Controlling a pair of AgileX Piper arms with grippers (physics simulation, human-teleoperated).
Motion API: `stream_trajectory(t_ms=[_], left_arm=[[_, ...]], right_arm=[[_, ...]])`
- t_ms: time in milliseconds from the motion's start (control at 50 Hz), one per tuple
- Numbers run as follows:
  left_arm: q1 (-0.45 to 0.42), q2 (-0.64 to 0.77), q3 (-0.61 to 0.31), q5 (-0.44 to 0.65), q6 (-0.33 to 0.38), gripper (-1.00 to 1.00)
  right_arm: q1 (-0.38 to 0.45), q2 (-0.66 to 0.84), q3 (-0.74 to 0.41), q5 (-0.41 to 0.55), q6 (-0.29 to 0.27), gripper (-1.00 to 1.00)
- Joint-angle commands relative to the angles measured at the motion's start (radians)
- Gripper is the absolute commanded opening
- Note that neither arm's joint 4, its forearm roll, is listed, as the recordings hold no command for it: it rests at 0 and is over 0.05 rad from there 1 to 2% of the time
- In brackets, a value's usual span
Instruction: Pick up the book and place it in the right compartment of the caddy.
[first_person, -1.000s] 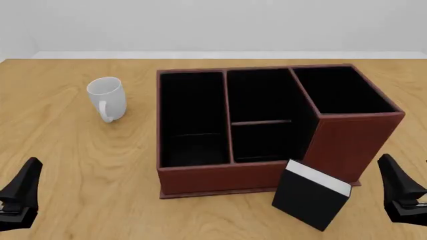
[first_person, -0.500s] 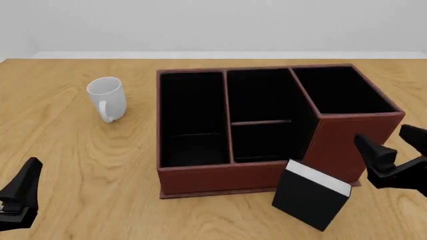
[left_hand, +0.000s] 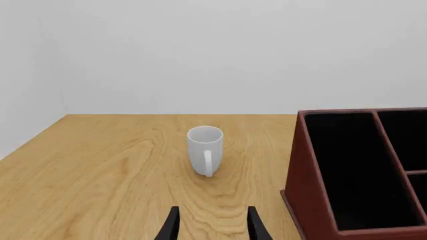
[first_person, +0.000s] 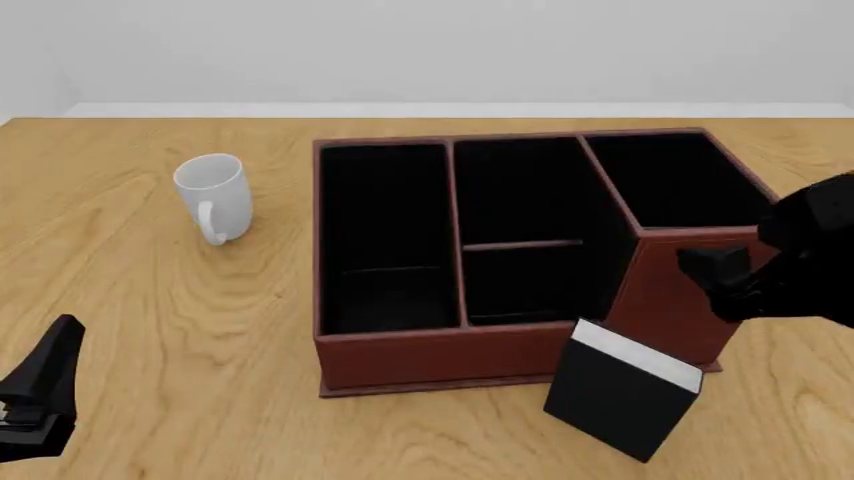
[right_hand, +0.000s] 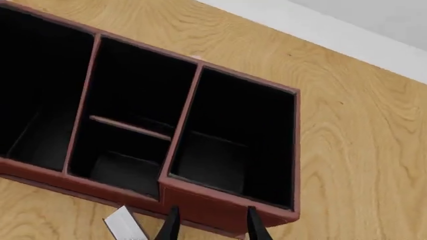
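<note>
The black book (first_person: 621, 400) with white page edges leans against the front right corner of the reddish-brown caddy (first_person: 441, 358). Only a sliver of the book's (right_hand: 125, 223) pages shows in the right wrist view. The tall right compartment (first_person: 687, 180) holds nothing. My right gripper (first_person: 710, 272) hovers open above and to the right of the book, by that compartment's front wall. In its own view the right gripper (right_hand: 212, 225) looks down into the right compartment (right_hand: 233, 150). At the near left of the table my left gripper (first_person: 60, 340) stays low and open, nothing between its fingers (left_hand: 172, 222).
A white mug (first_person: 214, 195) stands upright left of the caddy, straight ahead of the left gripper (left_hand: 212, 225) as the mug (left_hand: 204, 147) shows there. The caddy's left wall (left_hand: 313, 180) rises beside it. A white wall borders the table's far edge.
My right arm has risen from the near right edge and moved left and forward toward the caddy's right compartment. The book, mug and left arm have not moved.
</note>
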Motion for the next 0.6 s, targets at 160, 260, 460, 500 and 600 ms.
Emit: stream_trajectory(t_ms=[160,260,460,500,600], left_arm=[[0.000,0.000,0.000,0.000,0.000,1.00],[0.000,0.000,0.000,0.000,0.000,1.00],[0.000,0.000,0.000,0.000,0.000,1.00],[0.000,0.000,0.000,0.000,0.000,1.00],[0.000,0.000,0.000,0.000,0.000,1.00]], right_arm=[[0.062,0.132,-0.178,0.287,-0.008,1.00],[0.076,0.137,-0.199,0.355,-0.014,1.00],[0.081,0.155,-0.291,0.508,-0.036,1.00],[0.093,0.155,-0.293,0.517,-0.028,1.00],[0.123,0.163,-0.293,0.551,-0.006,1.00]])
